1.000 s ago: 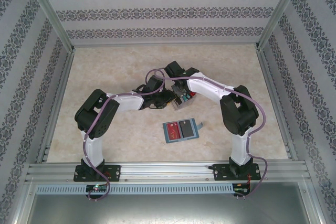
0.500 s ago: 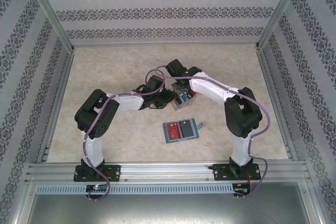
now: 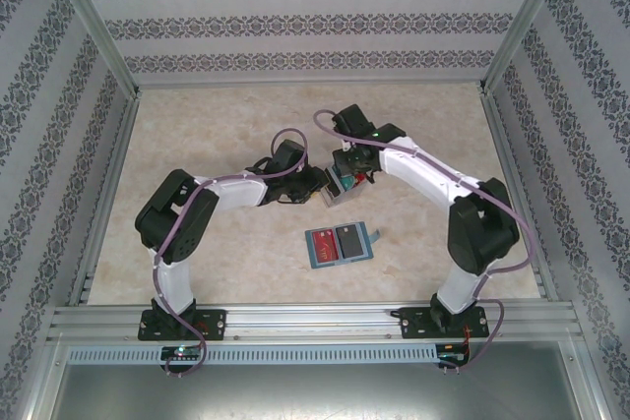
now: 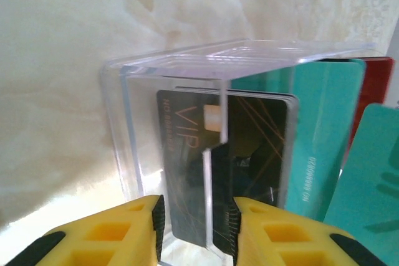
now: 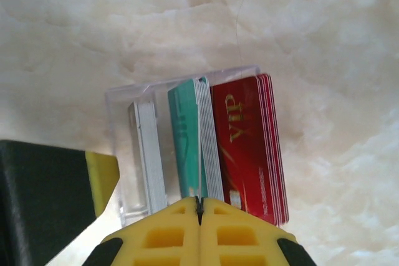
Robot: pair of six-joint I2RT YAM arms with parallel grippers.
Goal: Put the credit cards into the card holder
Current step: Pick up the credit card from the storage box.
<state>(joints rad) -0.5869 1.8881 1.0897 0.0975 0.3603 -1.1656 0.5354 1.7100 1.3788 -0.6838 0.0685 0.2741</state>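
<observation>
Credit cards (image 5: 243, 147) in clear tray (image 5: 124, 104), lower ends hidden (right fingers (image 5: 237, 235) clenched, left fingers (image 4: 118, 235) apart)

Marbled beige table (image 3: 217, 115), clear tray (image 4: 121, 135), open card holder (image 3: 342, 261)

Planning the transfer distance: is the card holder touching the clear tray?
Apart. The top view shows a strip of bare table between the card holder and the clear tray.

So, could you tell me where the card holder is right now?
In the top view the card holder lies open on the table, near centre, just nearer its front edge than the clear card tray.
</observation>
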